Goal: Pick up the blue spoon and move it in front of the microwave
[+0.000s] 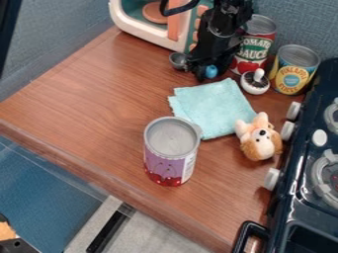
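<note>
Presently, the gripper (200, 75) is positioned at the upper centre of the frame, low over the wooden counter (92, 94). The spoon (178, 61) lies at the gripper's lower end: its grey, rounded bowl projects on the picture-left side, and a blue part is visible on the picture-right side, against the black body. The section between is hidden. Whether the gripper is clenched on the spoon or released from it cannot be told.

The bowl is just below the lower edge of the toy microwave (148, 37), which occupies the top of the frame. Wood surface extends from the microwave's lower edge toward the left and centre of the frame. This area is bounded by the wall (53, 44) at upper left and by the counter's front edge, which runs diagonally from mid-left to bottom centre.

Adjacent items: the light blue cloth (214, 106) is located below the gripper, near it. To the right are the white-knobbed toy (255, 82), the red-labelled can (257, 47) and the yellow-labelled can (293, 71). The purple-labelled can (170, 160) stands upright at centre; the plush dog (260, 139) lies between the cloth and the stove (284, 217).
</note>
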You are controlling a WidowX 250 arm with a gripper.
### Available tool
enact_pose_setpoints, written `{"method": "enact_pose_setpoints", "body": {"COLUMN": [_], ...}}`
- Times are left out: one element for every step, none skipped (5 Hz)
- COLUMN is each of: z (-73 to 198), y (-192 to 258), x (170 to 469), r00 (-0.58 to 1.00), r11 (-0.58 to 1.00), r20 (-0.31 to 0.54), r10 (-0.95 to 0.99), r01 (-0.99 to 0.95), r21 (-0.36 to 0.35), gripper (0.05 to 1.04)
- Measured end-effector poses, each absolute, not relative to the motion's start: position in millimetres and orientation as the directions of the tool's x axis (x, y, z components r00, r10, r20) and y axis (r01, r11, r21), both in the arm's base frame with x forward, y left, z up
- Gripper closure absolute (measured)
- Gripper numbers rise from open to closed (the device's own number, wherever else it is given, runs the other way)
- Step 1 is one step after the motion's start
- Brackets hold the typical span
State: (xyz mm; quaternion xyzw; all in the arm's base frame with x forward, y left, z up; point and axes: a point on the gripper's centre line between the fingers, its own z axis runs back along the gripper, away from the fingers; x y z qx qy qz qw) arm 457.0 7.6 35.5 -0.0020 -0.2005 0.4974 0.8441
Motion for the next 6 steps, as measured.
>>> {"method": "enact_pose_setpoints", "body": {"z": [35.1,34.8,36.5,53.5,81.1,94.9], "y": [7.1,5.3,4.0,18.8,38.8,57.1], "x": [452.0,448.7,445.2,433.7,417.4,398.5], "r00": [0.415,0.438,0.473,0.462,0.454,0.481], "r11": [0.495,0.514,0.543,0.539,0.541,0.555], "r20": [0.344,0.334,0.326,0.342,0.36,0.355], "r10": [0.843,0.835,0.819,0.818,0.815,0.802], "r01": [-0.847,-0.838,-0.821,-0.824,-0.82,-0.819], "r21": [-0.193,-0.185,-0.174,-0.177,-0.189,-0.144], "gripper": [0.66,0.667,0.667,0.667,0.667,0.667]}}
